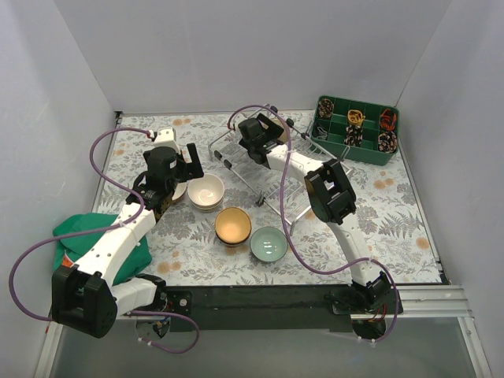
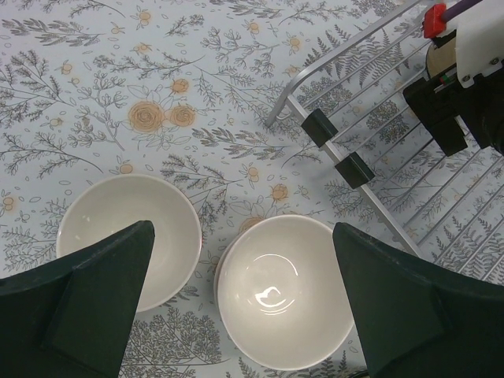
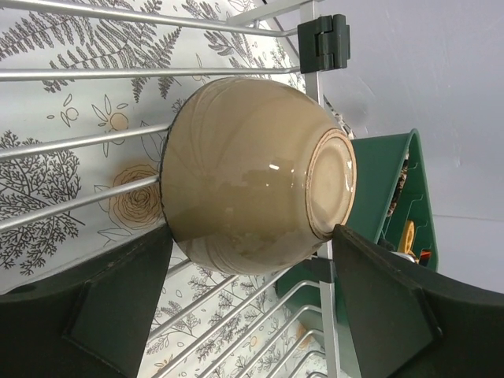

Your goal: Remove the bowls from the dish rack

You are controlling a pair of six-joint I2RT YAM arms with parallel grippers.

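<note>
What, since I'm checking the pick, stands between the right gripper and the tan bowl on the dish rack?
Nothing visible does. The right gripper has its open fingers on either side of the tan bowl, which lies tipped on the dish rack wires. Whether the fingers touch the bowl cannot be told.

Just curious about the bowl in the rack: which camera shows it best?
Right wrist: the tan bowl fills the frame, tipped on the dish rack. From the top, the right arm hides most of it; left wrist barely shows it.
</note>
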